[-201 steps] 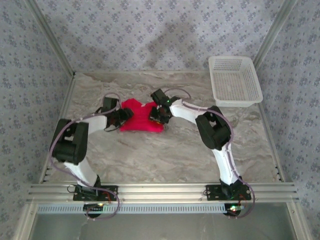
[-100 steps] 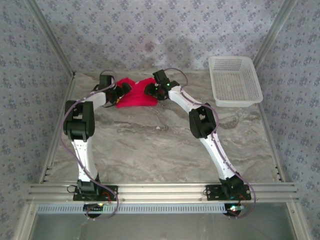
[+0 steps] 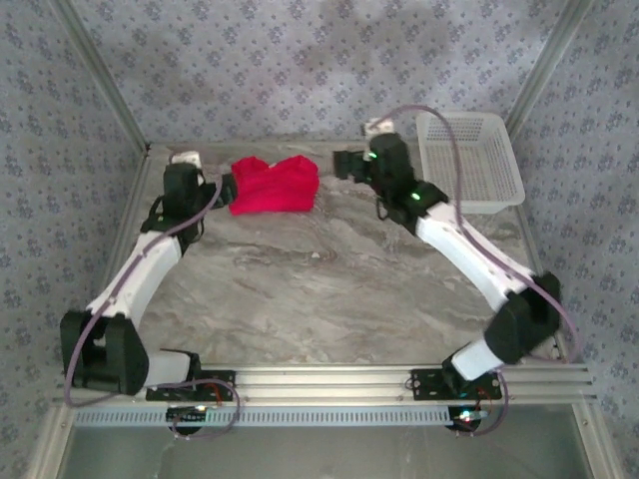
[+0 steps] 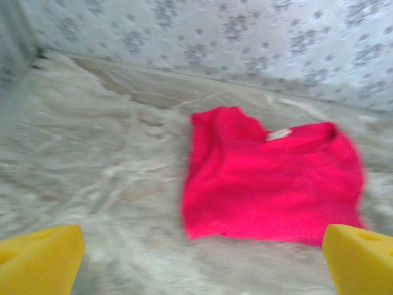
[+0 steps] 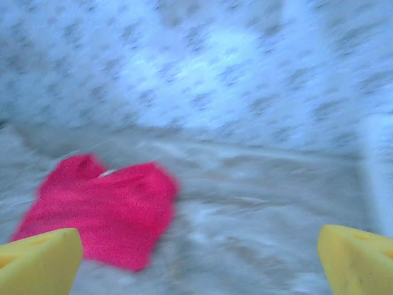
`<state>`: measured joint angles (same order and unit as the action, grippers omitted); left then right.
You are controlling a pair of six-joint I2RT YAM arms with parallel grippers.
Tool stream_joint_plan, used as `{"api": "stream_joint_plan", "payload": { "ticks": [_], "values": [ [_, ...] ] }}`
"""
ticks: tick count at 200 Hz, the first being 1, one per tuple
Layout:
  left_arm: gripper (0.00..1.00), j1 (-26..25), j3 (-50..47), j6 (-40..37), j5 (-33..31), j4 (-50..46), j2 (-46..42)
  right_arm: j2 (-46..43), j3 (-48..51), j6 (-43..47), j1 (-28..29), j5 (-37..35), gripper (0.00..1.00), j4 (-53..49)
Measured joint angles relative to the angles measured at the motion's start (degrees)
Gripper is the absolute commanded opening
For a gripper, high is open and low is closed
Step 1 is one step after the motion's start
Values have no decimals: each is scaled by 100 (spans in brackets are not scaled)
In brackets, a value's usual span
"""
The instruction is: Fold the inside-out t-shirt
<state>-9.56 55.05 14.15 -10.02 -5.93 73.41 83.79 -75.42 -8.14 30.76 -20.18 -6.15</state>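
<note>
Both your arms have drawn back from the inside-out t-shirt point(image 3: 275, 187), which a second ago lay mid-table between them and now rests bunched at the far edge of the marble-patterned table point(image 3: 329, 289), left of centre and close under the papered back wall. Your left gripper point(image 3: 224, 188) hangs just beside the cloth's left edge, and whether it touches is not clear from above; your right gripper point(image 3: 345, 165) stands apart from the right edge, between the shirt and the white mesh basket point(image 3: 469, 118) in the far right corner. From the left wrist, the left gripper point(image 4: 199, 261) has its yellow pads point(image 4: 40, 258) spread to the frame's corners with nothing between them, the red shirt point(image 4: 270, 178) lying ahead on the table, a small pale label point(image 4: 279, 134) at its collar. From the right wrist, blurred, the right gripper point(image 5: 198, 261) is equally wide and holds nothing, the shirt point(image 5: 104, 209) ahead and to the left.
</note>
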Motion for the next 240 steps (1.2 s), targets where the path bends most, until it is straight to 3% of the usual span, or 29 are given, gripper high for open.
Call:
{"api": "stream_joint_plan", "payload": {
  "ticks": [23, 53, 75, 98, 156, 192, 213, 240],
  "values": [
    [100, 0, -1213, -673, -476, 522, -199, -763, 1703, 501, -588, -398, 100, 619],
    [100, -20, -2909, -1342, -688, 1366, -522, -695, 3436, 629, -1274, -647, 100, 918],
    [99, 76, -3464, -1574, -629, 2096, -743, -612, 4321, 671, -1799, -684, 100, 1711],
    [100, 238, -3687, -1696, -560, 3036, -645, -179, 4640, 874, -2184, -540, 100, 2645],
    [100, 597, -3810, -1797, -162, 4424, -9, 260, 5464, 994, -3027, 664, 100, 5110],
    [100, 662, -3757, -1663, 28, 4937, 455, 361, 5635, 951, -2999, 756, 100, 5412],
    [100, 662, -3755, -1613, 72, 5692, 1239, 365, 5637, 970, -2861, 717, 100, 5643],
    [100, 662, -3744, -1552, 55, 5735, 1456, 365, 5637, 975, -2798, 664, 100, 5821]
  ]
}}
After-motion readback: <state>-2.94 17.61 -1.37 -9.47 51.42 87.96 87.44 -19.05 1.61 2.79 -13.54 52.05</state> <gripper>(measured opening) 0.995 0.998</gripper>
